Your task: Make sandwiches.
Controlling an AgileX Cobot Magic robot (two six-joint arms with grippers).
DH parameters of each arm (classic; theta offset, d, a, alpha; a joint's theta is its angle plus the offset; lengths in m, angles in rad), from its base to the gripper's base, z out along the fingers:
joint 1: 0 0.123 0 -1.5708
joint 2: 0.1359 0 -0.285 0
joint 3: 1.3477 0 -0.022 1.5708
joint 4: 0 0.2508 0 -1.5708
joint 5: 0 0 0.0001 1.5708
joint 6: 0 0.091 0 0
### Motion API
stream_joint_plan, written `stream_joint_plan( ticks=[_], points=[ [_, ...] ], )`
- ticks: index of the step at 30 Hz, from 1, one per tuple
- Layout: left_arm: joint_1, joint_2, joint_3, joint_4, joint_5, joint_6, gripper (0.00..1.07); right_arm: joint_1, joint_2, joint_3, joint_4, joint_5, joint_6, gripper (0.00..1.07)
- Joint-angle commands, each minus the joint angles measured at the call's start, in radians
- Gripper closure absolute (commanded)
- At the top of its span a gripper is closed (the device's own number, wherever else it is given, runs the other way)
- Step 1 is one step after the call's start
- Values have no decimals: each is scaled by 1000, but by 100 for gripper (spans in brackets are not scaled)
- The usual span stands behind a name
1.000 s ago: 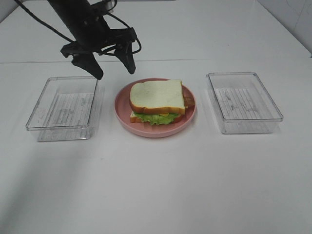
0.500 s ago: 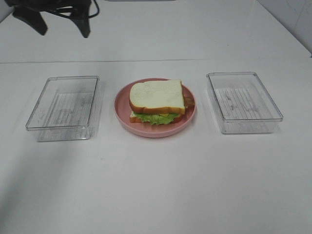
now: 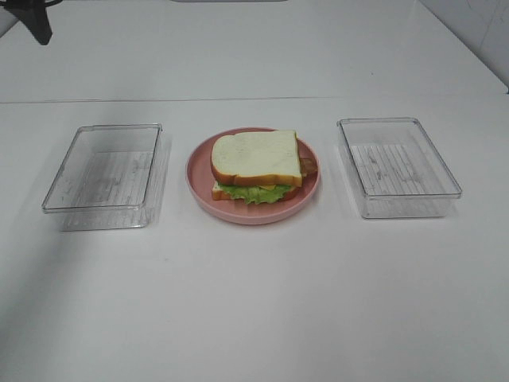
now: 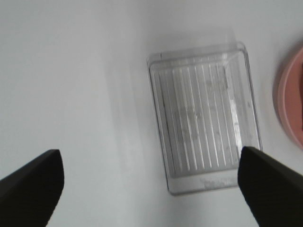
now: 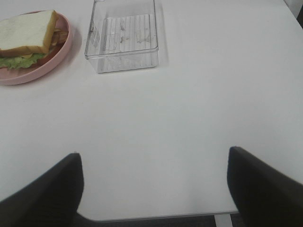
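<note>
the sandwich point(image 3: 256, 165) sits assembled on the pink plate point(image 3: 199, 177) in the middle of the white table point(image 3: 254, 302). its top bread slice point(image 3: 254, 154) has an orange-brown crust, with ruffled green lettuce point(image 3: 253, 192) and a bit of yellow cheese point(image 3: 270, 188) poking out at the near edge, and a brown bacon end point(image 3: 308, 168) showing on the right side. a clear tray point(image 3: 103, 177) stands just left of the plate and a second clear tray point(image 3: 398, 165) stands to its right, both apart from it. the left gripper point(image 4: 151, 182) hangs above the table beside the left tray, fingers spread wide and holding nothing; only a dark tip of it shows at the top left corner of the high view. the right gripper point(image 5: 154, 189) hovers over the bare table near its front edge, also spread and unloaded, well away from the sandwich.
</note>
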Motion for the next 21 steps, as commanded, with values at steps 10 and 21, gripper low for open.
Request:
stream_joint_plan(
  ticks=[10, 21],
  points=[
    [-1, -680, 744, 4, -222, -12, 16, 3, -31, 2, 1, -6, 1, 27],
    [-1, -1250, 1204, 4, -327, -43, 16, 3, -31, 2, 1, -6, 1, 27]
  ],
)
